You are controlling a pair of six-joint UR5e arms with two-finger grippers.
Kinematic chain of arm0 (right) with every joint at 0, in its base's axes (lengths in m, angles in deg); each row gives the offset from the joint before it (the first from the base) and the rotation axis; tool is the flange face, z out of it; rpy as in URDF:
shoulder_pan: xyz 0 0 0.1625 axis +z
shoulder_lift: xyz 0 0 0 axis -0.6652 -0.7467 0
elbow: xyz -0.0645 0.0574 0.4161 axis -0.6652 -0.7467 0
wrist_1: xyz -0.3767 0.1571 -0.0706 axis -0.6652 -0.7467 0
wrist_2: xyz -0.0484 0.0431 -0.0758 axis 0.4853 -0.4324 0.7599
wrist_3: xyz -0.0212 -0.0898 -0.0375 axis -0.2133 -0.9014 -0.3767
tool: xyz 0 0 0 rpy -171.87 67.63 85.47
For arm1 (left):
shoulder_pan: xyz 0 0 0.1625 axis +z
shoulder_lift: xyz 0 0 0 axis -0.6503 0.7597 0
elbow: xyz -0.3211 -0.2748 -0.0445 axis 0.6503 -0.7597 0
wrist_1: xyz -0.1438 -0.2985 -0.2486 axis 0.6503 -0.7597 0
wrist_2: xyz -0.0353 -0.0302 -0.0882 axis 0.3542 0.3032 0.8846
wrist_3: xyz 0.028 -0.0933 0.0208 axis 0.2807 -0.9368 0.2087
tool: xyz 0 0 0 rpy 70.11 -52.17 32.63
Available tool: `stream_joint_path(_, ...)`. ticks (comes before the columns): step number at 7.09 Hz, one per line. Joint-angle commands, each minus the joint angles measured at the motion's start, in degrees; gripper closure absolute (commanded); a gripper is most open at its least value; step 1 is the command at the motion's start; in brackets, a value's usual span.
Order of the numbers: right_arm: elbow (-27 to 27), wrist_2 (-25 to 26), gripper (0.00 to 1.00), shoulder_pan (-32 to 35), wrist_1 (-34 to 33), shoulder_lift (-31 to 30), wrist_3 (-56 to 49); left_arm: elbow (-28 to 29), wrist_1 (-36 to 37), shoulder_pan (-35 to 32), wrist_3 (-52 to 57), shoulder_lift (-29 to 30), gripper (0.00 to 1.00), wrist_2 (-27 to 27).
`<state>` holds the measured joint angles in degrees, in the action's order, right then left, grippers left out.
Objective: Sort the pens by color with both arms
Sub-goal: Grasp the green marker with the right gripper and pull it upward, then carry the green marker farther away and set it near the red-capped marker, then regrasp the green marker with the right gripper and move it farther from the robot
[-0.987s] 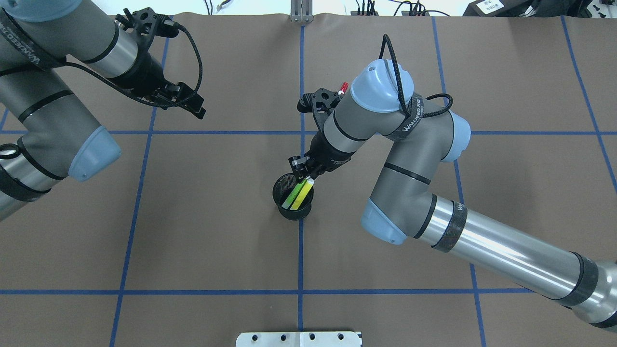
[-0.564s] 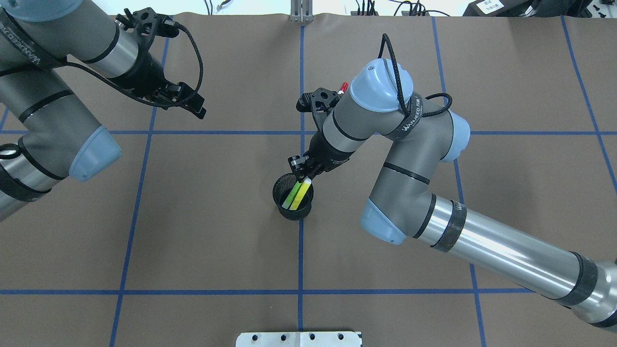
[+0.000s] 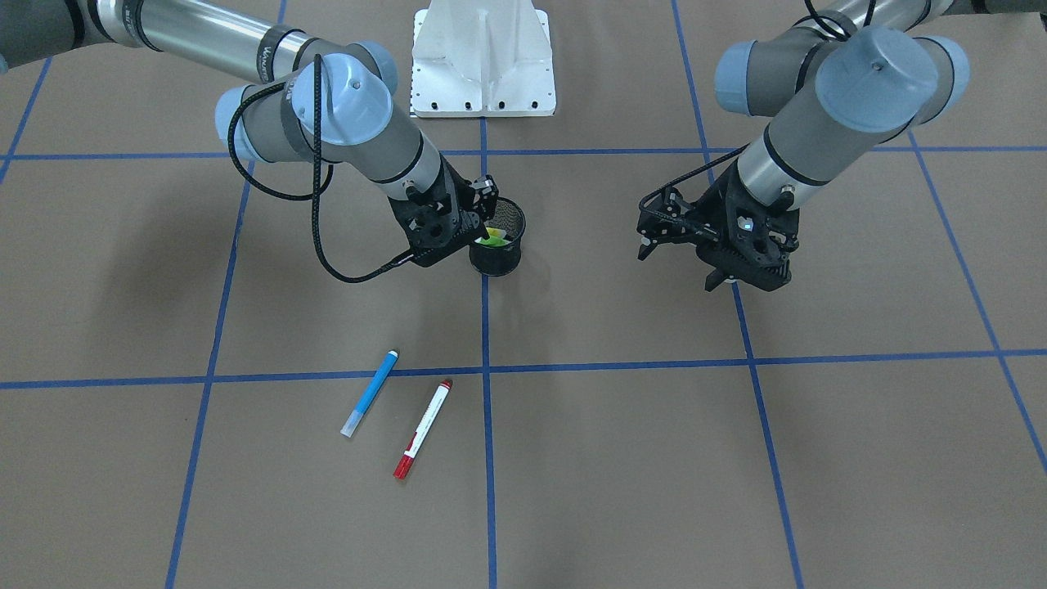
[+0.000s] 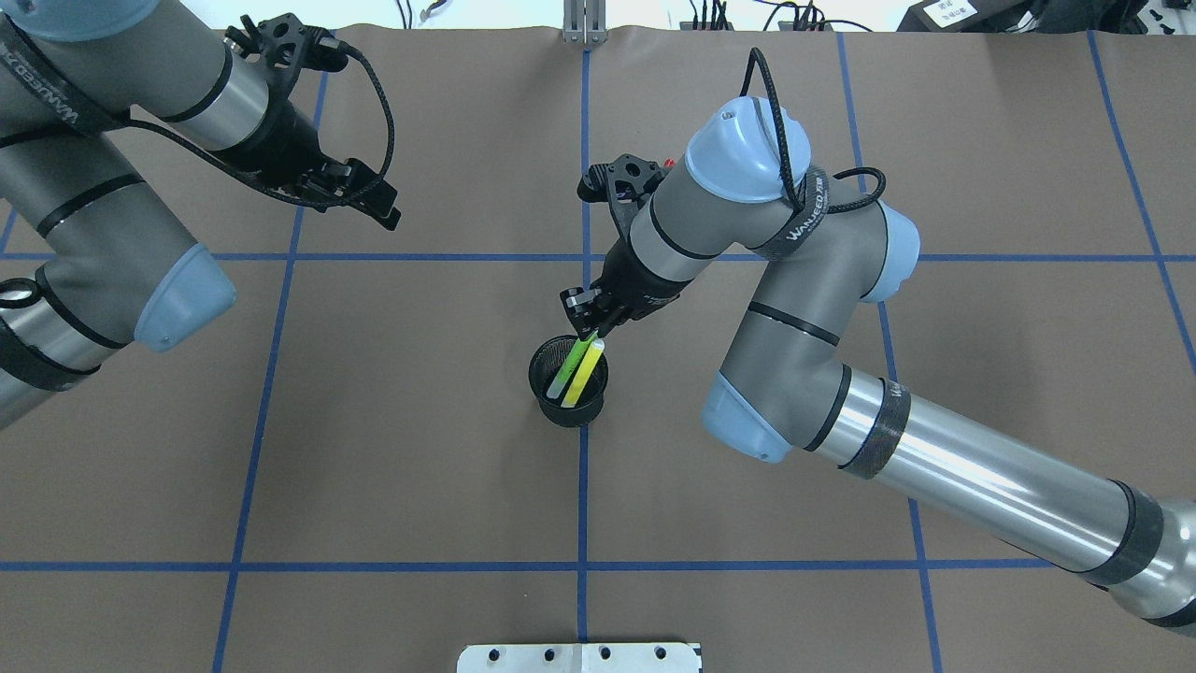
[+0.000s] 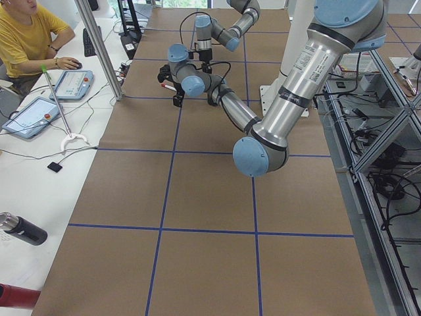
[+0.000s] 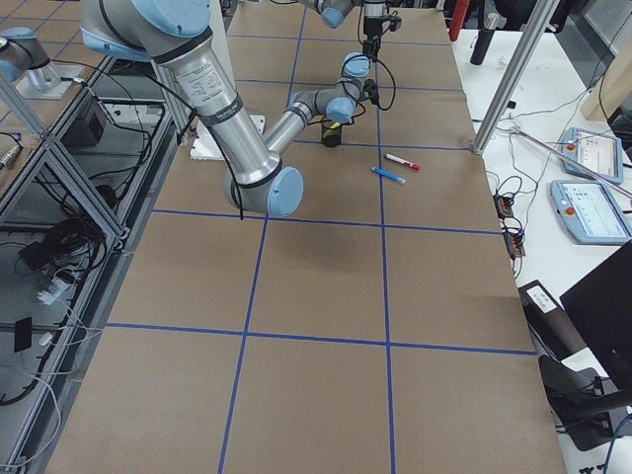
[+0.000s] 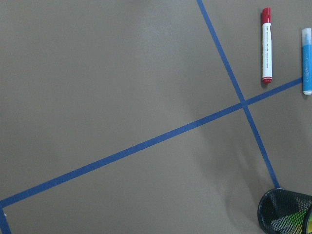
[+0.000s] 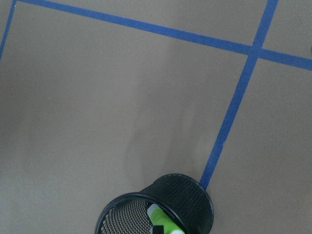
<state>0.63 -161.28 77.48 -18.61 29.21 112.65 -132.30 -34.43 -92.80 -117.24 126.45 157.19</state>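
A black mesh cup (image 4: 539, 379) stands at the table's middle on a blue tape line. A bright green pen (image 4: 568, 371) and a yellow pen (image 4: 583, 376) lean inside it, tops toward my right gripper (image 4: 590, 327). That gripper hovers just above the cup's far rim, closed on the green pen. The cup (image 8: 126, 214) and green pen (image 8: 163, 222) show low in the right wrist view. A blue pen (image 3: 370, 393) and a white pen with red ends (image 3: 423, 429) lie side by side on the table beyond the cup. My left gripper (image 4: 378, 204) is open and empty, off to the left.
The white base pedestal (image 3: 483, 57) stands at the robot's edge of the table. Blue tape lines (image 4: 583, 486) divide the brown mat into squares. The left wrist view shows the red-ended pen (image 7: 266, 46), blue pen (image 7: 306, 61) and cup (image 7: 278, 209). An operator (image 5: 26, 36) sits beyond the far edge.
My right gripper has closed on the green pen in the cup; the yellow pen stays in the cup beside the green one. The left arm has not moved.
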Motion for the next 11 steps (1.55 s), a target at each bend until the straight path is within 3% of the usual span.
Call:
stream_joint_path(1, 1.9, -0.3, 0.88, 1.5, -0.1, -0.1, 0.0, 0.0, 0.1, 0.0, 0.0, 0.1, 0.01, 0.0)
stream_joint_path(3, 5.9, -0.2, 1.00, 3.1, -1.4, 0.1, 0.5, 0.1, 0.0, 0.0, 0.0, 0.1, 0.01, 0.0)
stream_joint_path(5, 14.5, 0.4, 1.00, 5.7, -10.4, 0.5, 6.6, 0.1, 0.0, 0.0, 0.0, 0.1, 0.01, 0.0)
stream_joint_path(6, 15.3, 1.8, 1.00, 7.1, -10.7, 0.7, 12.4, 0.1, 0.0, 0.0, 0.0, 0.1, 0.01, 0.0)
stream_joint_path(9, 13.9, 18.1, 1.00, 6.5, -11.0, 1.0, 18.4, 0.0, -0.2, 0.0, 0.0, 0.1, 0.01, 0.0)
stream_joint_path(11, 8.3, 37.6, 1.00, 0.8, -10.8, 2.5, 21.2, 0.0, -0.3, 0.0, 0.1, -0.3, 0.01, 0.0)
